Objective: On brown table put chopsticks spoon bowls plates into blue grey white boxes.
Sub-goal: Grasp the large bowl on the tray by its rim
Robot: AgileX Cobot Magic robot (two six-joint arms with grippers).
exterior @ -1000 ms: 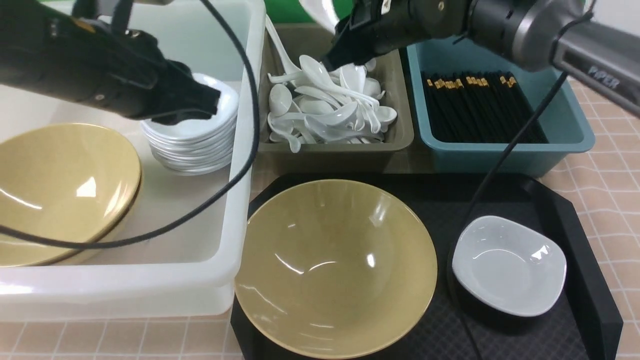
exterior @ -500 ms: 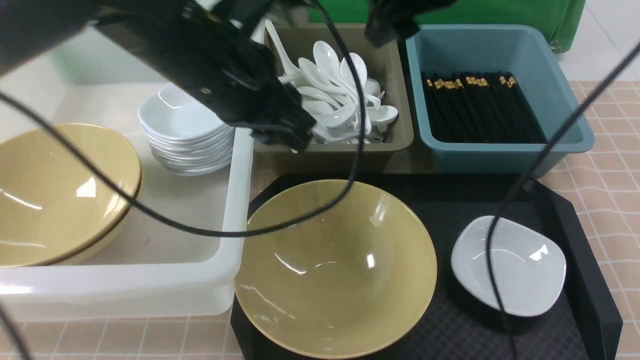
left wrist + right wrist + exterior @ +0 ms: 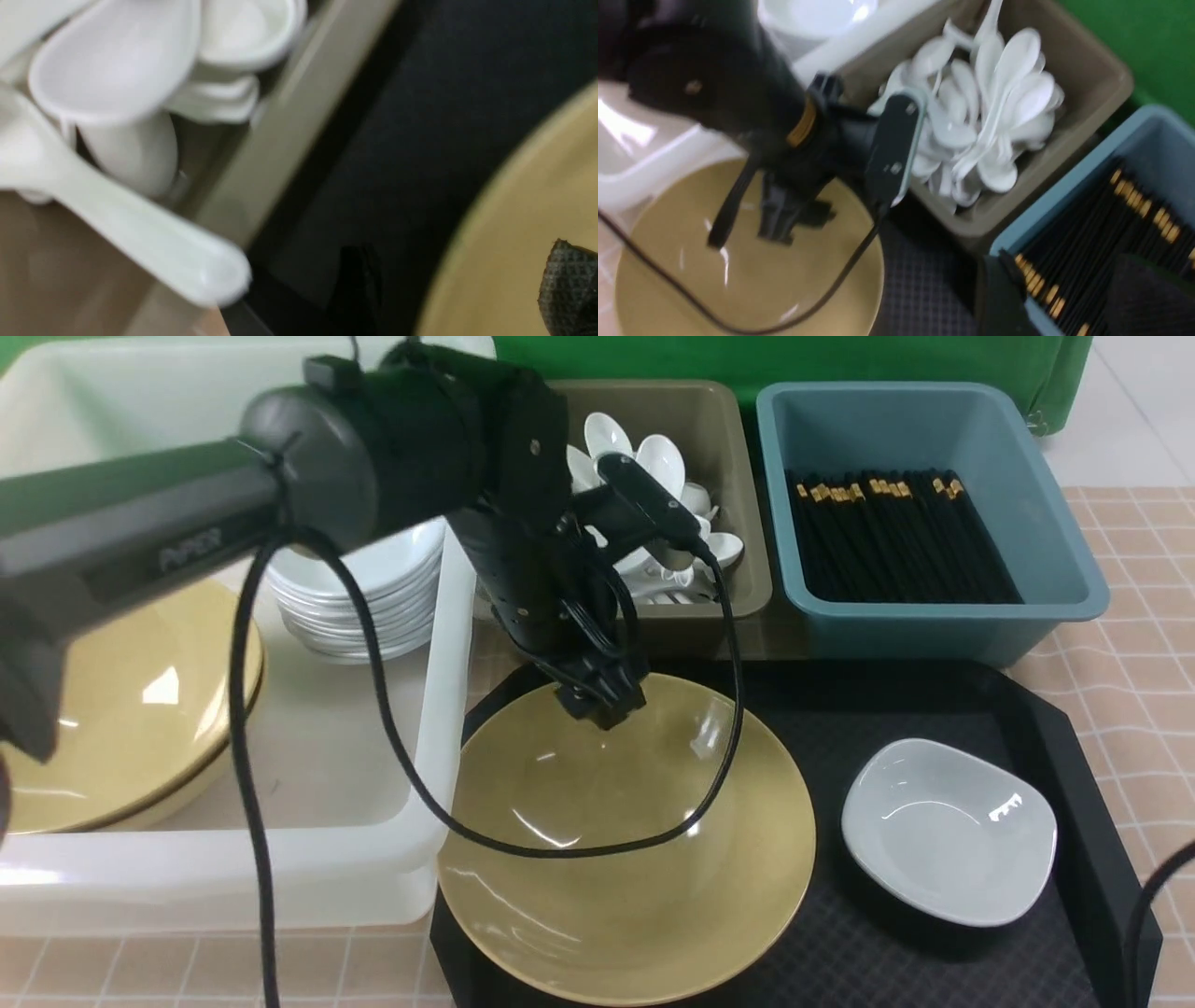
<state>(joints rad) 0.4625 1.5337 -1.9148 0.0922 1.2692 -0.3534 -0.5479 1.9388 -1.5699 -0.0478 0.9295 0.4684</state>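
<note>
A big yellow bowl sits on the black tray, with a small white plate to its right. My left gripper points down at the bowl's far rim. In the left wrist view it is open, the rim lying between its fingers. My right gripper is out of the front view; its own view shows it open and empty, high over the blue box of black chopsticks. White spoons fill the grey box.
The white box at the left holds a stack of white plates and stacked yellow bowls. The blue box of chopsticks stands at the back right. The left arm's cable droops over the bowl.
My left arm swung right from the plate stack in the white box and came down at the bowl's far rim, its jaws opening. My right arm drew back from the spoon box, out of the front view.
</note>
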